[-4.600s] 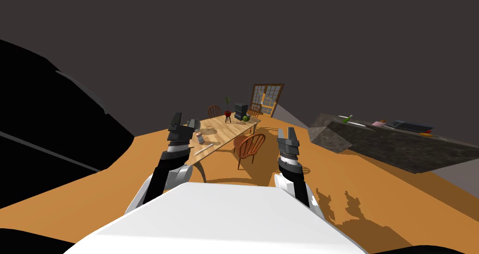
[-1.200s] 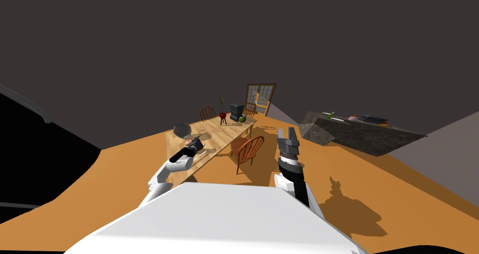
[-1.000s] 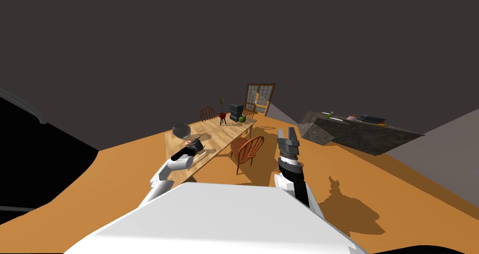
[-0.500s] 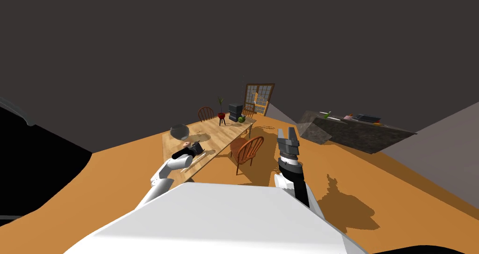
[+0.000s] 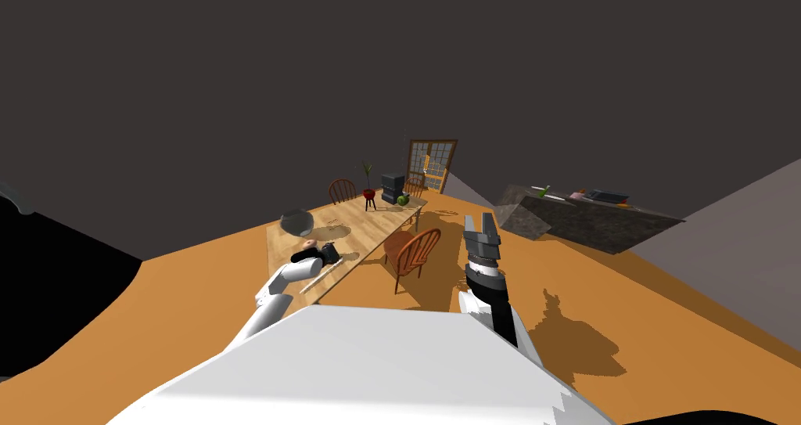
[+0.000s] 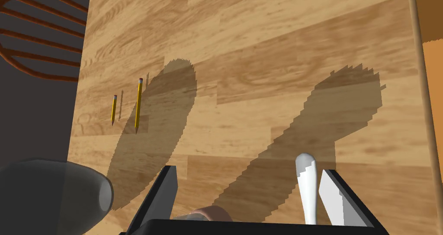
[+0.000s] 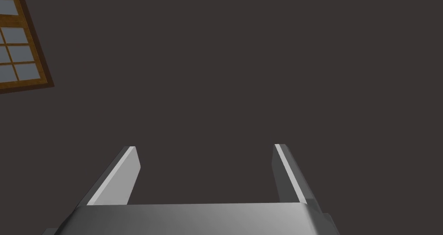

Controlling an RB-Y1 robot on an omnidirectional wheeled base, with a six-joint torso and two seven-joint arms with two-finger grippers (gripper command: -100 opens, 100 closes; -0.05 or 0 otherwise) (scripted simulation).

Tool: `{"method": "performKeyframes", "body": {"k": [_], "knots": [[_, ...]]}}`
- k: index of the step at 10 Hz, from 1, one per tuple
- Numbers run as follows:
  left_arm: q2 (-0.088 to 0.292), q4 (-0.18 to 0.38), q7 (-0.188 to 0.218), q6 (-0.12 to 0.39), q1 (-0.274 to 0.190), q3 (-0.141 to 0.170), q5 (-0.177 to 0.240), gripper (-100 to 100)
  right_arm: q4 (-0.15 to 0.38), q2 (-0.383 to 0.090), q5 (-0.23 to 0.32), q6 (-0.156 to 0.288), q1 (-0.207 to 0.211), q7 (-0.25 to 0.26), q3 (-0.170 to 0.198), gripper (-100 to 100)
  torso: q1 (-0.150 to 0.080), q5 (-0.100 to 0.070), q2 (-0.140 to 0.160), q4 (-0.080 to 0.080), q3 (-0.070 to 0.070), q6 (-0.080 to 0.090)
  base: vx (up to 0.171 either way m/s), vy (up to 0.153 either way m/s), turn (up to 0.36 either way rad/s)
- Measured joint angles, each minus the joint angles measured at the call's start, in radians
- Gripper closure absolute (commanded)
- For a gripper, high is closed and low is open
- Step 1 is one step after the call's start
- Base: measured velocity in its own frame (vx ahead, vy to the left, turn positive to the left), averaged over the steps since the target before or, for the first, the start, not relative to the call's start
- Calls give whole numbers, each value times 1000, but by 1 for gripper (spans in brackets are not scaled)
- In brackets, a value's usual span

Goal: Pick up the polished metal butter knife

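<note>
Reach step, pretty much: the butter knife point(image 6: 306, 180) is seen flat by the wooden table's point(image 6: 259, 50) near edge, just inside one finger of the wide-spread left gripper point(image 6: 248, 172), so recentring is needed before closing; right gripper point(image 7: 203, 146) parked aloft, spread too.

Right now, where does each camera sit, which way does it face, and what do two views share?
Head view: on the head, looking steeply down and forward over the table; left hand and right hand show.
Left wrist view: on the left hand, looking down at the tabletop; the pale knife lies between its open fingers.
Right wrist view: on the raised right hand, facing away from the table; open fingers show.
Shared: head and left wrist views both show table, knife, grey bowl.
</note>
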Motion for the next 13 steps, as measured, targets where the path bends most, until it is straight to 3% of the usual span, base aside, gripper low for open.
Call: {"method": "performKeyframes", "body": {"k": [3, 13], "knots": [[20, 82, 26, 73, -37, 9, 36, -100, 0, 0, 0, 0, 0, 0, 0, 0, 0, 0, 0, 0, 0, 0, 20, 9, -27], [73, 263, 105, 307, -112, 34, 124, -100, 0, 0, 0, 0, 0, 0, 0, 0, 0, 0, 0, 0, 0, 0, 19, 11, -30]]}}
